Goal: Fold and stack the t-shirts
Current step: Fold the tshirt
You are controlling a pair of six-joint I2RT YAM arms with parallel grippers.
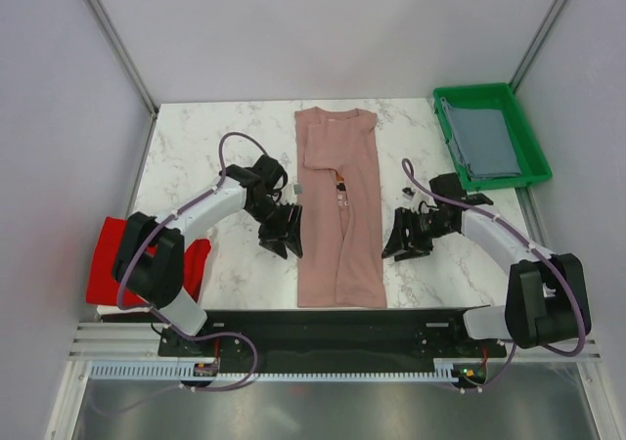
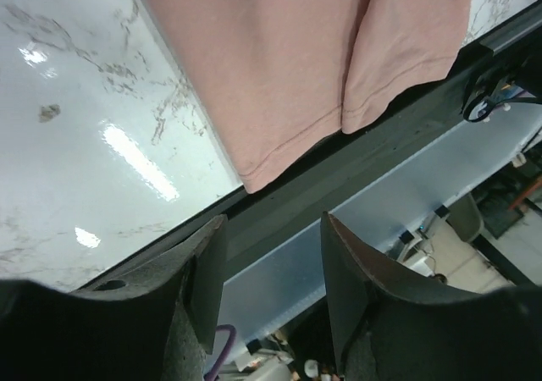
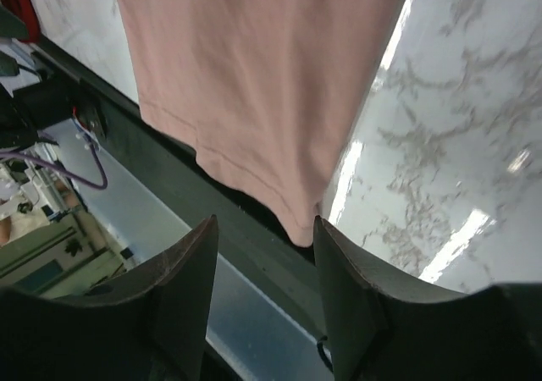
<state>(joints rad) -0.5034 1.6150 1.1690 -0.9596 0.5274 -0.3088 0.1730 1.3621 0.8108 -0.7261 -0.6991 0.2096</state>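
Pink tee [image 1: 338, 205] lies centre of the table [image 1: 196, 147], folded to a long strip | left gripper [image 1: 284, 235] and right gripper [image 1: 401, 244] flank it, both partly open and empty, so we guess the crosswise fold's next | red tee [image 1: 108, 264] sits near left

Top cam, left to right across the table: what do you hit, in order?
red t-shirt → left gripper → pink t-shirt → right gripper → green tray holding the grey-blue t-shirt

A green plastic tray [image 1: 475, 91] sits at the far right corner of the white marble table [image 1: 196, 142].
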